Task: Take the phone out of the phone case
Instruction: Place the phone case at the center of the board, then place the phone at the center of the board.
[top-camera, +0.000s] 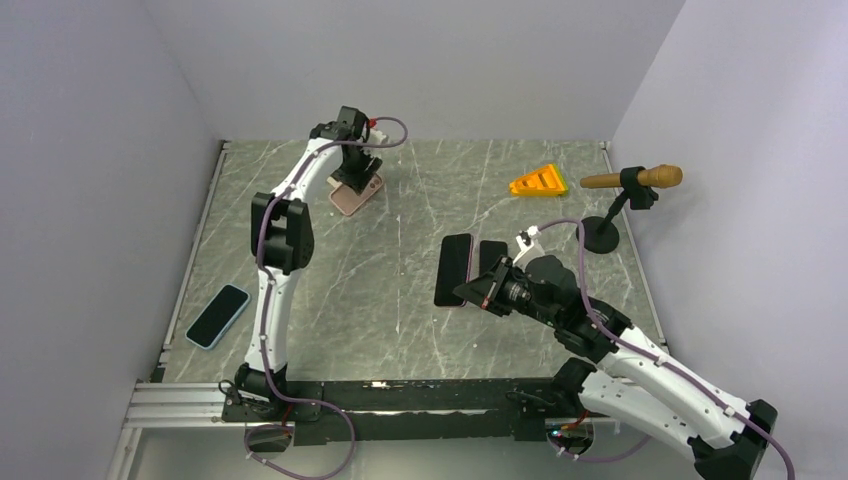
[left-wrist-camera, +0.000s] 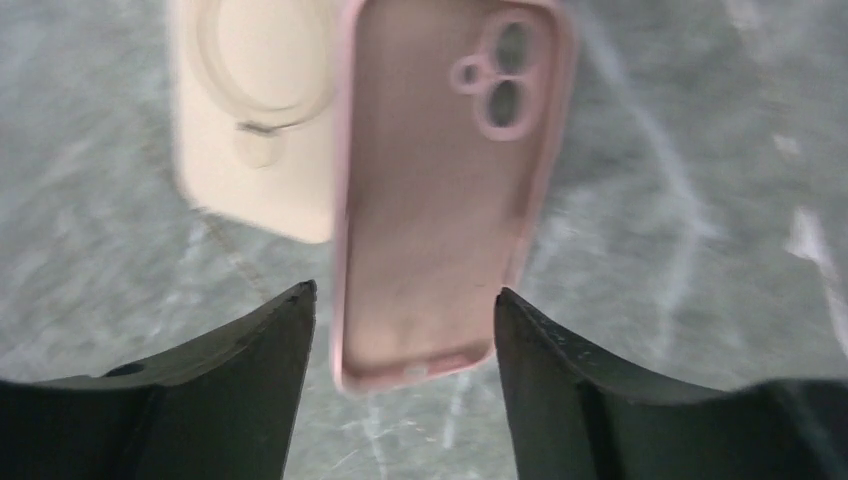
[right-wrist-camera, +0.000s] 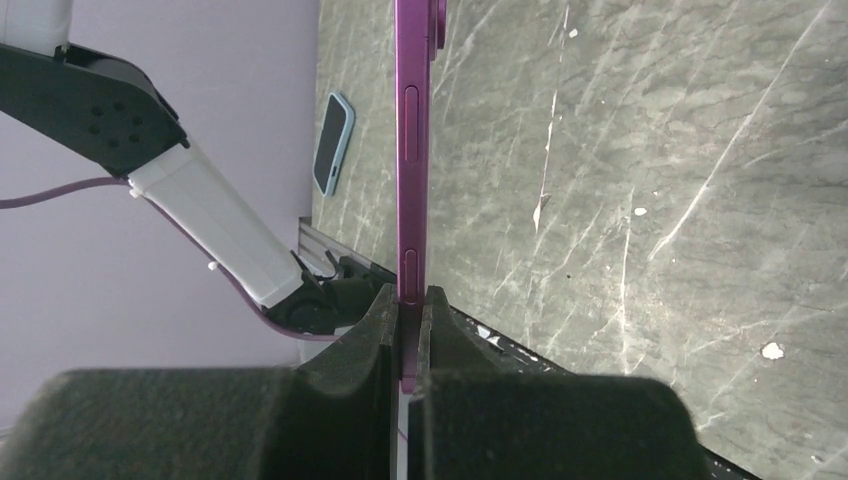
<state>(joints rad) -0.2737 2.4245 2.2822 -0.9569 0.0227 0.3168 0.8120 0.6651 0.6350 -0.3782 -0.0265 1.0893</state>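
An empty pink phone case (left-wrist-camera: 440, 200) shows its inside and camera cutouts; it looks blurred, just below my left gripper (left-wrist-camera: 405, 295), whose jaws stand apart on either side without touching it. From above, the case (top-camera: 357, 198) is left of centre, toward the back of the table, under that gripper (top-camera: 357, 168). The purple phone (right-wrist-camera: 410, 150) is bare and seen edge-on, with my right gripper (right-wrist-camera: 408, 295) shut on its lower end. The top view has it held roughly flat above mid-table, dark screen (top-camera: 455, 268) facing up.
A cream case (left-wrist-camera: 250, 110) lies beside and partly under the pink one. A blue-cased phone (top-camera: 217, 316) lies near the table's left front. An orange wedge (top-camera: 538, 181) and a microphone (top-camera: 632, 179) on its stand (top-camera: 600, 233) sit at the back right.
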